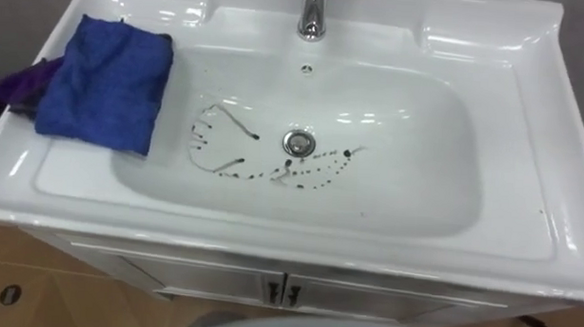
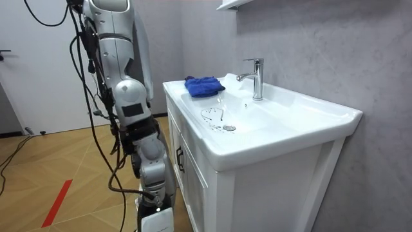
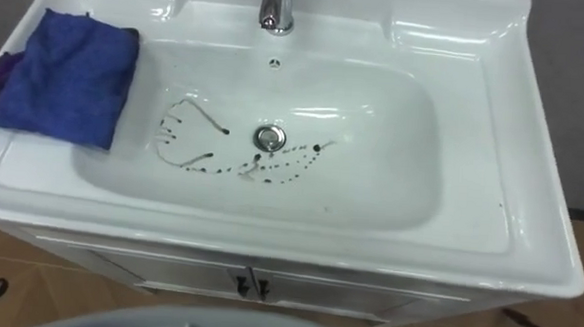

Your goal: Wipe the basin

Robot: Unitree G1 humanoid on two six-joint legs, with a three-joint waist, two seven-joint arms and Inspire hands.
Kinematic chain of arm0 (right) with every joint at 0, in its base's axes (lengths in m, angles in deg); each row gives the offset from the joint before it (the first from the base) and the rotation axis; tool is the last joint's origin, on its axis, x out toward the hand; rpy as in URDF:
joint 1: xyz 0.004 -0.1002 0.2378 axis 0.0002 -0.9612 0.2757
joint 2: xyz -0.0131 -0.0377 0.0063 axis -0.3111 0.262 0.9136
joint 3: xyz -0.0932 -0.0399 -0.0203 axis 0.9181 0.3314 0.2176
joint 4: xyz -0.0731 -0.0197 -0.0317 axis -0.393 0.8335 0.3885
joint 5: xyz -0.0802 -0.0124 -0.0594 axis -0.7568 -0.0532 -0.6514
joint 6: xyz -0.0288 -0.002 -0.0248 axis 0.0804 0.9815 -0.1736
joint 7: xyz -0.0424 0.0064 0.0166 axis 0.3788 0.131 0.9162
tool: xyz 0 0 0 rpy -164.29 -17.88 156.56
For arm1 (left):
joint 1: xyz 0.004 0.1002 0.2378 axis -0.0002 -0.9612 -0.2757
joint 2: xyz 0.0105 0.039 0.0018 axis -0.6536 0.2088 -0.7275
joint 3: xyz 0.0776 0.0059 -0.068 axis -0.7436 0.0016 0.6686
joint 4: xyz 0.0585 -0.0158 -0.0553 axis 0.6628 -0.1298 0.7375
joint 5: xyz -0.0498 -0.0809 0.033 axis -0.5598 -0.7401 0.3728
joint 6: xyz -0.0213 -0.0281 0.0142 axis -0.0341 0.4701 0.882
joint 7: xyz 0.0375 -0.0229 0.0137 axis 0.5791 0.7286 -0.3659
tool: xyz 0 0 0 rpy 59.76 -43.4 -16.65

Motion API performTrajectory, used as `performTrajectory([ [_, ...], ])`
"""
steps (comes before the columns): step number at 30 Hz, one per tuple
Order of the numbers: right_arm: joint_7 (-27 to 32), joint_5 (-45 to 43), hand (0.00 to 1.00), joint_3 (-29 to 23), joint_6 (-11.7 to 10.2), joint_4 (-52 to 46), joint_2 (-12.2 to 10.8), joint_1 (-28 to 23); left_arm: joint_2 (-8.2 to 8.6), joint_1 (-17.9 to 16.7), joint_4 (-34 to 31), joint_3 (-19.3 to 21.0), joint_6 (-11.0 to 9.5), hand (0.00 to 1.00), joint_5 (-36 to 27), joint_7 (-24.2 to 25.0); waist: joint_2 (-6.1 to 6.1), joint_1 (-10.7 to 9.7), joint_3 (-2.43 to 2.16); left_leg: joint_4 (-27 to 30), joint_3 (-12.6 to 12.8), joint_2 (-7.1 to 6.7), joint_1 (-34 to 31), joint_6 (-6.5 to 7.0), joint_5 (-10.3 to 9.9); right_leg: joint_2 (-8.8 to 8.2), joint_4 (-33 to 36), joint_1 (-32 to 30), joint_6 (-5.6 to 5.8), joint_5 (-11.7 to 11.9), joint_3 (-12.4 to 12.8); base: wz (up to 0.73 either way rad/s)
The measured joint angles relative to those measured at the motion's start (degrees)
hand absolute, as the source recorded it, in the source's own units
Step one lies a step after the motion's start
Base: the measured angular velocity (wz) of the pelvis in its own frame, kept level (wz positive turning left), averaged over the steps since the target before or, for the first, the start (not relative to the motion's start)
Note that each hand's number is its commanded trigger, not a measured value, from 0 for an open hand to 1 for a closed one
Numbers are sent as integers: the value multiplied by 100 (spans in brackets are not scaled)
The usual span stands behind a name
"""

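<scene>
Robot is standing at the basin. Blue cloth is lying on its left rim, overhanging the bowl. Dark marks are ringing the drain. Fingers' state: cannot tell.

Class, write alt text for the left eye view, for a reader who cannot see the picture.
A white basin, seen from above, has dark marks streaked around its drain, not yet wiped. A crumpled blue cloth lies on the basin's left rim, one edge over the bowl, and a chrome tap stands at the back centre.
</scene>
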Motion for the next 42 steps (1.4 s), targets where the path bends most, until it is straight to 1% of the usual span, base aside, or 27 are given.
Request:
performTrajectory([
  [1, 8, 87, 0, -54, -10, 0, 44, -40, -29, -25, -2, 169, -22, 0, -17, -45, 39, 72, -15, -2, -54, -2, 5, -10, 10, -1, -4, 24, 0, 0, -118, 19],
  [2, 29, 148, 0, -85, -24, -22, 89, -49, -61, -71, -15, 311, -73, 0, -128, -153, 73, 178, -22, -18, -59, 3, 7, -24, 23, 1, 1, 17, -10, -9, -120, 13],
  [3, 60, 184, 0, -98, -50, -25, 112, -59, -78, -78, -15, 401, -86, 0, -153, -227, 96, 225, -27, -22, -69, 2, 0, -27, 30, 2, 1, 14, -15, -15, -121, 9],
  [5, 209, 280, 0, -337, -228, -63, 196, -113, -120, -141, -16, 670, -210, 0, -220, -601, 174, 335, -35, -27, -164, -13, -43, -36, 64, 1, 16, 11, -21, -24, -144, 19],
  [7, 328, 438, 0, -442, -317, -145, 270, -127, -163, -198, -16, 869, -310, 0, -220, -858, 242, 389, -33, -31, -239, -38, -71, -42, 90, -9, 19, 19, -27, -46, -205, 20],
  [9, 422, 453, 0, -562, -409, -256, 300, -88, -252, -231, -44, 1184, -338, 0, -208, -1133, 310, 411, -31, -76, -331, -67, -89, -57, 143, -15, 7, 23, -39, -59, -242, 25],
  [10, 485, 512, 0, -660, -501, -245, 308, -27, -325, -229, -114, 1424, -372, 0, -214, -1370, 320, 429, -20, -80, -392, -85, -118, -70, 173, -23, 14, 15, -71, -87, -284, 24],
  [11, 538, 600, 0, -655, -541, -219, 318, 40, -423, -222, -171, 1536, -487, 0, -218, -1631, 324, 468, -18, -96, -427, -106, -160, -87, 208, -46, 21, -10, -92, -138, -366, 23],
  [12, 568, 650, 0, -656, -524, -151, 326, 50, -466, -219, -237, 1547, -545, 0, -218, -1773, 331, 491, -15, -102, -449, -118, -174, -97, 227, -52, 19, -20, -104, -164, -388, 20],
  [14, 603, 676, 0, -659, -614, -82, 357, 9, -516, -226, -612, 1794, -755, 0, -217, -2284, 356, 578, -11, -117, -546, -167, -238, -126, 300, -63, 11, -33, -136, -238, -443, 29],
  [15, 608, 675, 0, -659, -631, -83, 371, -12, -522, -234, -714, 1891, -778, 0, -220, -2388, 378, 603, -17, -119, -556, -169, -267, -132, 311, -62, 10, -44, -145, -251, -444, 17],
  [16, 624, 675, 0, -659, -671, -84, 408, -46, -526, -282, -991, 2067, -803, 0, -224, -2603, 424, 680, -39, -120, -559, -162, -285, -149, 325, -58, 24, -91, -165, -268, -446, 6],
  [18, 641, 668, 0, -659, -687, -85, 450, -80, -618, -291, -1240, 2223, -975, 0, -220, -2969, 461, 717, -51, -121, -604, -162, -350, -168, 358, -63, 34, -143, -191, -295, -504, 10],
  [20, 633, 654, 0, -657, -720, -86, 481, -143, -718, -283, -1486, 2411, -1236, 0, -215, -3421, 460, 832, -78, -171, -624, -170, -391, -188, 404, -91, 128, -242, -221, -338, -521, 6],
  [21, 631, 659, 0, -657, -733, -86, 489, -171, -738, -290, -1534, 2420, -1275, 0, -216, -3537, 472, 853, -79, -178, -632, -175, -391, -190, 407, -96, 136, -245, -220, -352, -525, 4],
  [22, 631, 664, 0, -657, -734, -93, 509, -219, -749, -329, -1676, 2427, -1328, 0, -217, -3766, 480, 878, -98, -196, -655, -183, -388, -193, 419, -102, 147, -244, -219, -361, -539, 6],
  [24, 634, 669, 0, -650, -740, -114, 518, -266, -749, -387, -1879, 2429, -1383, 0, -223, -4045, 494, 911, -97, -226, -655, -183, -371, -202, 438, -100, 151, -244, -222, -366, -538, 2],
  [25, 645, 673, 0, -640, -765, -114, 519, -309, -750, -398, -2045, 2428, -1398, 0, -225, -4209, 496, 947, -107, -229, -652, -182, -361, -208, 451, -99, 153, -244, -223, -367, -533, 0],
  [27, 676, 654, 0, -639, -806, -119, 518, -367, -750, -399, -2393, 2429, -1419, 0, -222, -4414, 507, 983, -113, -209, -657, -179, -361, -210, 461, -92, 166, -222, -225, -366, -547, 3],
  [30, 744, 606, 0, -646, -863, -118, 511, -393, -755, -337, -3155, 2464, -1590, 0, -217, -4779, 511, 994, -110, -181, -666, -183, -365, -210, 461, -110, 219, -230, -232, -375, -562, 0],
  [31, 743, 588, 0, -646, -869, -118, 516, -392, -803, -296, -3475, 2477, -1668, 0, -216, -4914, 502, 1007, -106, -178, -663, -184, -360, -210, 460, -111, 225, -232, -235, -381, -547, 0],
  [32, 735, 587, 0, -645, -873, -130, 518, -387, -933, -259, -3637, 2477, -1794, 0, -216, -5013, 497, 1006, -103, -181, -659, -183, -354, -210, 460, -117, 218, -241, -239, -390, -535, -3],
  [34, 731, 593, 0, -632, -879, -167, 517, -397, -1120, -133, -3820, 2475, -1932, 0, -209, -5145, 496, 990, -102, -194, -659, -181, -356, -210, 460, -115, 228, -236, -240, -395, -528, 0],
  [35, 734, 611, 0, -622, -910, -172, 517, -399, -1158, -59, -4038, 2474, -1962, 0, -197, -5234, 499, 966, -100, -186, -656, -180, -359, -210, 460, -114, 227, -241, -240, -395, -525, 0],
  [39, 760, 612, 0, -411, -1081, -193, 517, -410, -1168, -53, -4731, 2463, -1995, 0, -70, -5498, 513, 831, -102, -176, -649, -174, -357, -209, 459, -102, 221, -239, -241, -393, -499, -1],
  [40, 751, 618, 0, -395, -1150, -212, 515, -444, -1168, -46, -4947, 2440, -2009, 0, -62, -5536, 536, 814, -111, -172, -625, -165, -345, -209, 459, -98, 221, -239, -246, -390, -479, -12],
  [42, 748, 617, 0, -396, -1224, -265, 517, -491, -1168, -57, -5216, 2434, -2033, 0, 47, -5607, 540, 826, -90, -199, -534, -144, -265, -210, 460, -91, 227, -239, -250, -388, -381, -22],
])
